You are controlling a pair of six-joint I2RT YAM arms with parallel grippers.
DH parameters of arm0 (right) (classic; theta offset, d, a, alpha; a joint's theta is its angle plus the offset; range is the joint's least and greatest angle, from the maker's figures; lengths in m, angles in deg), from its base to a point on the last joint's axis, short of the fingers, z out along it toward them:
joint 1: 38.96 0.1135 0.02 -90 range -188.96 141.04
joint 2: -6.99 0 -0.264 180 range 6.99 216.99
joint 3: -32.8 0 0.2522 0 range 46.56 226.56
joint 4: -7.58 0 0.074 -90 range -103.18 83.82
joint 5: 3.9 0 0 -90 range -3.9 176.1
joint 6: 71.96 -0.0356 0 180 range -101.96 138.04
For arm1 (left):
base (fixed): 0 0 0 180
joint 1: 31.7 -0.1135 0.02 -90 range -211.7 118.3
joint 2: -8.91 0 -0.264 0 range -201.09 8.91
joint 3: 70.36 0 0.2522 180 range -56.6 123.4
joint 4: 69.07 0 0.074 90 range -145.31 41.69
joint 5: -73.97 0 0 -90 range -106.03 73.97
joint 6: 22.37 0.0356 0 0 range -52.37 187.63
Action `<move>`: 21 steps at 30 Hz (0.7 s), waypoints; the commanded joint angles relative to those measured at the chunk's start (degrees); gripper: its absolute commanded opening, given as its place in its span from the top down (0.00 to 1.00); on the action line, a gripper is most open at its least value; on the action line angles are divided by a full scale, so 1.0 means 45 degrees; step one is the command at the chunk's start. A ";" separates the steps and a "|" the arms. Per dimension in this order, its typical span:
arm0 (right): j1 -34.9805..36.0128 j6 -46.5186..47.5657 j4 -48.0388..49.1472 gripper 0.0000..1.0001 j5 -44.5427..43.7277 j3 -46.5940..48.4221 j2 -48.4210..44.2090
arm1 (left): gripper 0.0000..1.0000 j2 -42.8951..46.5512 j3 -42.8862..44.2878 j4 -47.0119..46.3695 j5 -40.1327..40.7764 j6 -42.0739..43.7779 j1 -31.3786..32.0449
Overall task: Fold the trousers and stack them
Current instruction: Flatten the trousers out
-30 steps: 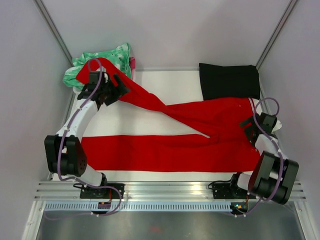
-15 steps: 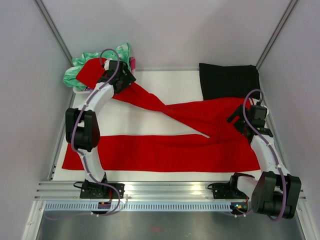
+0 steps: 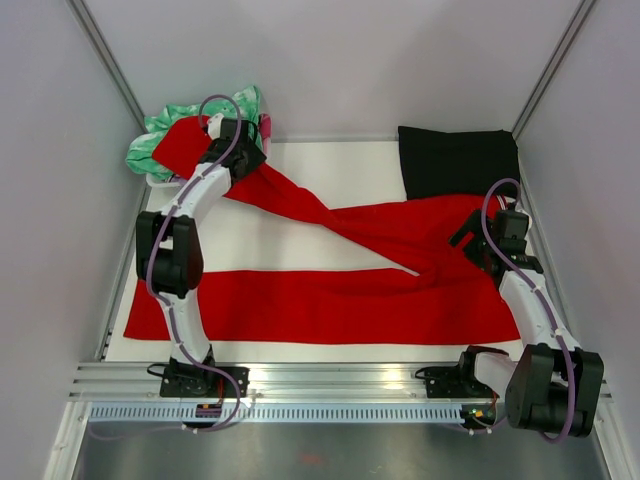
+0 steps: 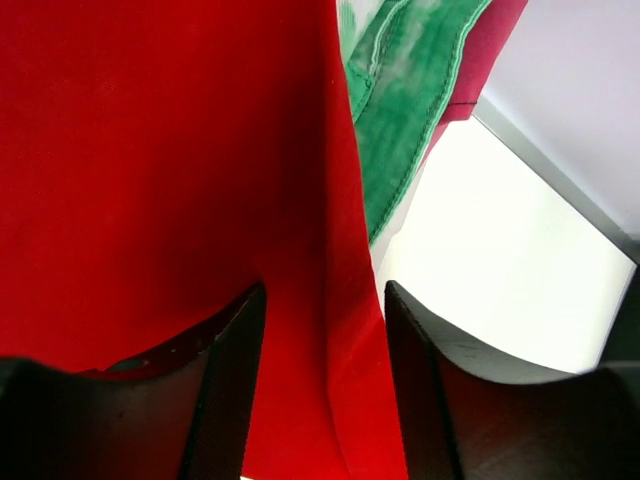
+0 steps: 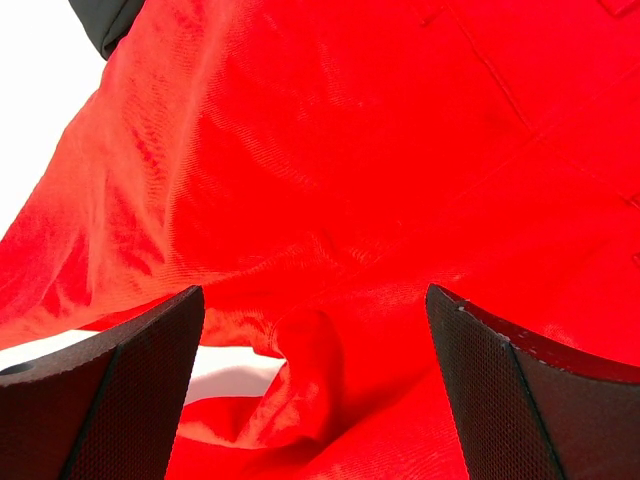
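The trousers lie spread across the white table with the waist at the right, its far corner beside a folded black cloth. One leg runs straight along the near side toward the left edge. The other leg slants away to the far left corner, where its end drapes over a green and white garment. The left gripper sits low over that slanting leg, close to its far end. From the left wrist, its two dark fingers stand partly apart with a clear gap, and the hemmed edge of the red cloth runs straight through that gap. The jaws are not clamped on it. The green garment shows just beyond that edge, with bare table to the right. The right gripper hangs over the seat of the trousers near the waist, jaws spread wide and holding nothing. In the right wrist view, rumpled red fabric fills the space between and beyond its fingers, and a corner of the black cloth shows at the top left.
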 commanded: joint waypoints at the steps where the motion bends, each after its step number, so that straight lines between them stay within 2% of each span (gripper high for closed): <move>1: 0.0051 0.0057 0.0254 0.02 0.0136 0.0042 -0.0016 | 0.44 -0.0213 0.0674 -0.0881 0.0464 0.0018 0.0030; 5: 0.0070 -0.0001 0.0313 0.02 0.0195 0.0003 0.0023 | 0.53 -0.0798 0.1396 -0.0590 0.0483 0.0117 0.0030; 10: 0.0090 -0.0002 0.0255 0.02 0.0234 -0.0017 -0.0016 | 0.73 -0.1112 0.1769 -0.0550 0.0542 -0.0001 0.0030; 13: 0.0109 -0.0002 0.0255 0.02 0.0254 -0.0056 0.0004 | 0.75 -0.1209 0.1963 -0.0512 0.0639 0.0136 0.0030; 14: 0.0109 -0.0002 0.0255 0.02 0.0254 -0.0037 0.0023 | 0.79 -0.1248 0.2041 -0.0357 0.0698 0.0252 0.0030; 15: 0.0090 -0.0002 0.0235 0.02 0.0254 -0.0017 0.0004 | 0.92 -0.1229 0.2139 -0.0297 0.0737 0.0331 0.0011; 16: 0.0109 -0.0021 0.0254 0.02 0.0254 0.0002 0.0004 | 0.97 -0.1210 0.2178 -0.0258 0.0757 0.0370 -0.0009; 20: 0.0167 -0.0021 0.0274 0.02 0.0293 0.0042 0.0043 | 0.98 -0.0508 0.2082 0.0034 0.0037 0.0877 -0.0223; 21: 0.0168 -0.0002 0.0332 0.02 0.0293 0.0022 0.0081 | 0.98 0.0286 0.1868 0.0055 -0.0178 0.1033 -0.0243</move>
